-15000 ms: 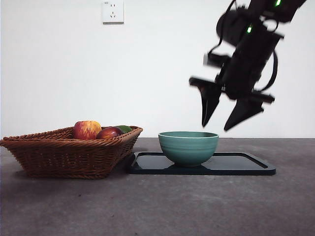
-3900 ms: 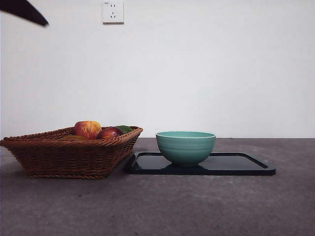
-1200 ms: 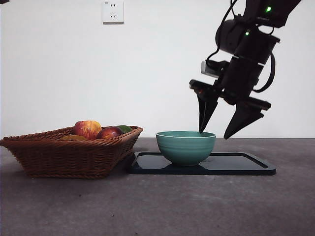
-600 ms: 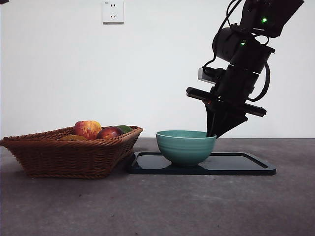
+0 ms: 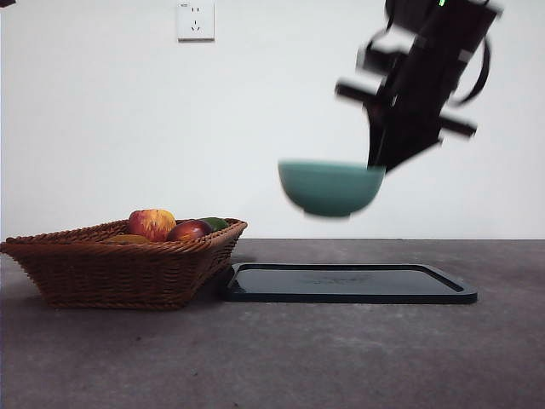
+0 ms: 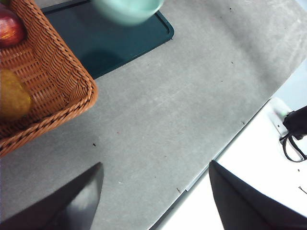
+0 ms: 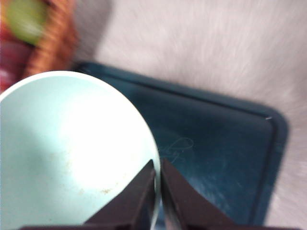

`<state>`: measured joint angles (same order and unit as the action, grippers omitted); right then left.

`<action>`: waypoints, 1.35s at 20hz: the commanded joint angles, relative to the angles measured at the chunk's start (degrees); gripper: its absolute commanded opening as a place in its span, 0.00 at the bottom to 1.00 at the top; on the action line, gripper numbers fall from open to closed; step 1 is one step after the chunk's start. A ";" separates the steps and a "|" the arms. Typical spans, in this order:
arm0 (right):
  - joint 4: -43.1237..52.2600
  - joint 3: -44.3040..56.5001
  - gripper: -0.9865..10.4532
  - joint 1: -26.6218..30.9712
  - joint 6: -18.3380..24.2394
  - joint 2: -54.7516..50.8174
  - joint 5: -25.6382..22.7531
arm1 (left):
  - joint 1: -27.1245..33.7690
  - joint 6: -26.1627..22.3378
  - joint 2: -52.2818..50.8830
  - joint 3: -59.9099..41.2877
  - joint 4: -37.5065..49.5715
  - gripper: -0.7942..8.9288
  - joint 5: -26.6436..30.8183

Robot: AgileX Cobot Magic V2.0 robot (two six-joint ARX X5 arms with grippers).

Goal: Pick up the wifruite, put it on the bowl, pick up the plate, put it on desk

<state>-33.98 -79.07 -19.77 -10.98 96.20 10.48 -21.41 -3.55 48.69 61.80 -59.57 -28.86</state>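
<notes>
The teal-green bowl (image 5: 330, 187) hangs in the air above the black tray (image 5: 426, 285), blurred by motion. My right gripper (image 5: 379, 162) is shut on the bowl's right rim; in the right wrist view its jaws (image 7: 157, 165) pinch the rim of the empty bowl (image 7: 72, 158). A dull brown oval kiwifruit (image 6: 12, 100) lies in the wicker basket (image 6: 48, 86). My left gripper (image 6: 156, 164) is open and empty, high above the grey desk (image 6: 182, 96). In the front view it shows only as a black tip (image 5: 7, 2) at the top left corner.
The basket (image 5: 119, 273) stands at the left on the desk (image 5: 341, 358), holding a red-and-yellow apple (image 5: 151, 224), a dark red fruit (image 5: 189, 230) and a green item (image 5: 215, 223). The tray (image 7: 225, 158) lies bare right of it. The desk's edge (image 6: 216, 153) shows in the left wrist view.
The right gripper came down, shut its jaws on the bowl's right rim and has lifted the bowl off the tray. The basket and tray have not moved.
</notes>
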 commanded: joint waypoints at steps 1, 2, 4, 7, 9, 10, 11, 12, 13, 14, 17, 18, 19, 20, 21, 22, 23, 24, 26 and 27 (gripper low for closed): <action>-3.10 -1.36 0.10 -0.70 2.14 -4.20 0.00 | -0.26 -0.50 0.31 0.59 0.42 0.43 -0.35; -4.59 -1.36 0.10 -0.92 2.69 -6.38 0.02 | -0.26 -0.50 0.31 0.59 0.42 0.43 -0.35; -7.96 -1.36 0.10 -1.44 3.78 -11.45 0.00 | -0.26 -0.52 0.31 0.59 0.44 0.43 -0.35; -13.14 -1.22 0.10 -2.54 4.31 -18.69 0.00 | -0.26 -0.52 0.31 0.59 0.39 0.43 -0.35; -14.71 0.02 0.10 -3.30 4.42 -22.53 0.00 | -0.26 -0.50 0.31 0.59 0.37 0.43 -0.35; -14.93 1.44 0.10 -3.80 4.42 -24.48 -0.02 | -0.26 -0.50 0.31 0.59 0.35 0.43 -0.35; -14.97 3.37 0.10 -4.31 4.42 -26.36 -0.02 | -0.26 -0.50 0.31 0.59 0.37 0.43 -0.35; -14.71 5.97 0.10 -4.98 4.42 -28.26 -0.02 | -0.26 -0.50 0.31 0.59 0.39 0.43 -0.35; -14.27 8.35 0.10 -5.57 4.35 -29.64 -0.02 | -0.26 -0.50 0.31 0.59 0.39 0.43 -0.35; -13.40 11.04 0.10 -6.29 3.98 -30.97 -0.02 | -0.26 -0.50 0.31 0.59 0.39 0.43 -0.35; -10.40 18.36 0.10 -8.74 2.16 -32.79 -0.02 | -0.26 -0.50 0.31 0.59 0.39 0.43 -0.35; -9.16 20.74 0.10 -9.55 1.75 -32.74 -0.04 | -0.26 -0.50 0.31 0.59 0.42 0.43 -0.35; -7.54 22.75 0.10 -10.32 1.01 -32.59 -0.04 | -0.26 -0.50 0.31 0.59 0.39 0.43 -0.35; -5.46 24.98 0.10 -11.17 0.44 -32.50 -0.07 | -0.26 -0.50 0.31 0.59 0.39 0.43 -0.35; -3.08 27.23 0.10 -12.09 -0.55 -32.13 -0.09 | -0.26 -0.50 0.31 0.59 0.42 0.43 -0.35; -1.31 29.05 0.10 -12.61 -1.22 -31.80 -0.22 | -0.26 -0.50 0.31 0.59 0.42 0.43 -0.35; 0.42 30.53 0.10 -12.94 -1.62 -31.36 -0.39 | -0.26 -0.52 0.31 0.59 0.42 0.43 -0.35; 2.25 32.04 0.10 -13.22 -1.68 -30.75 -0.48 | -0.26 -0.50 0.31 0.59 0.42 0.43 -0.35; 4.70 33.73 0.10 -13.59 -2.10 -28.61 -0.46 | -0.26 -0.50 0.31 0.59 0.42 0.43 -0.35; 5.33 34.12 0.10 -13.73 -2.10 -27.28 -0.48 | -0.26 -0.50 0.31 0.59 0.42 0.43 -0.35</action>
<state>-29.26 -44.75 -33.01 -12.27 68.36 10.24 -21.41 -3.55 48.69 61.80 -59.59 -28.86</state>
